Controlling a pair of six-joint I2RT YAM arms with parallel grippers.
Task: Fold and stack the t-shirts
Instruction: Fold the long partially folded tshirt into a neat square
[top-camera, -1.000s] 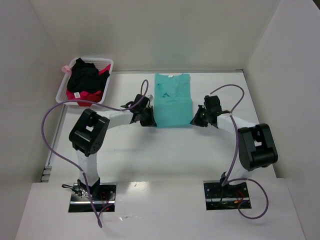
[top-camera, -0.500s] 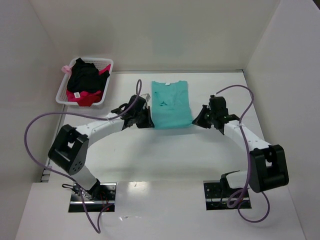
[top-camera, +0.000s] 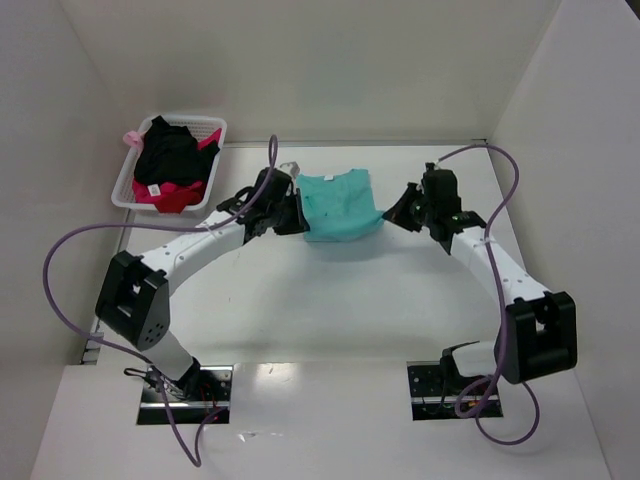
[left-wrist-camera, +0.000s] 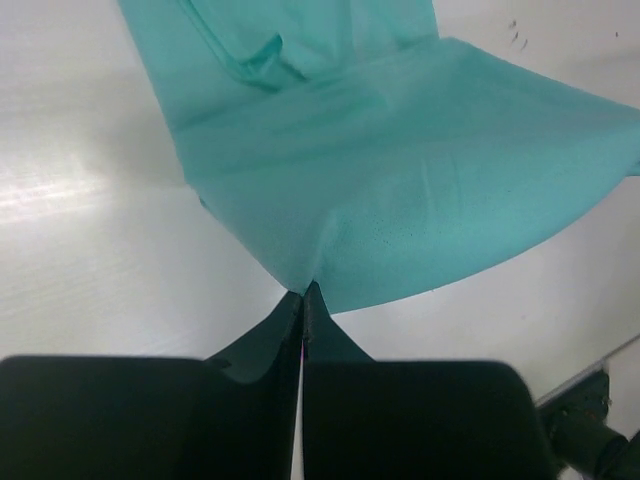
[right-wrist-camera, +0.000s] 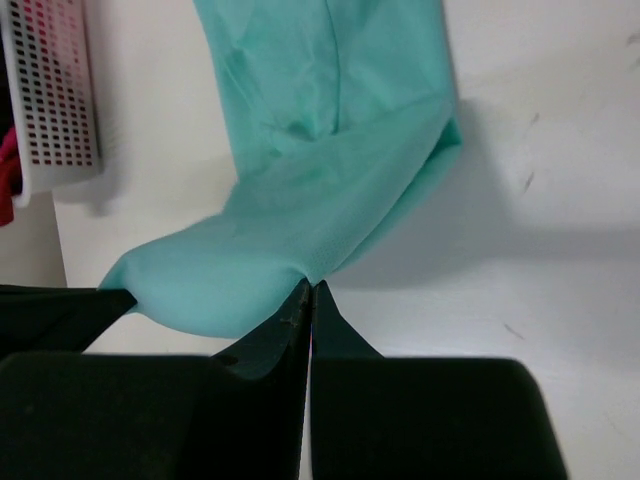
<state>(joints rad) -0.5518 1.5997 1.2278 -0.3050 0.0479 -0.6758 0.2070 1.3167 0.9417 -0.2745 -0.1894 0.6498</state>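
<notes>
A teal t-shirt (top-camera: 340, 203) lies at the back middle of the white table, its near hem lifted off the surface. My left gripper (top-camera: 298, 214) is shut on the hem's left corner, and the cloth (left-wrist-camera: 400, 190) fans out from its closed tips (left-wrist-camera: 303, 292). My right gripper (top-camera: 392, 213) is shut on the hem's right corner, and the shirt (right-wrist-camera: 320, 200) hangs from its closed tips (right-wrist-camera: 309, 287). The lifted hem sags between the two grippers above the rest of the shirt.
A white basket (top-camera: 215, 128) at the back left holds black and red garments (top-camera: 168, 160); it also shows in the right wrist view (right-wrist-camera: 55, 100). White walls enclose the table at the back and both sides. Purple cables loop from both arms.
Both grippers have carried the shirt's near hem up and toward the back of the table. The shirt now looks shorter, its near part lifted but not yet folded over the far part.
</notes>
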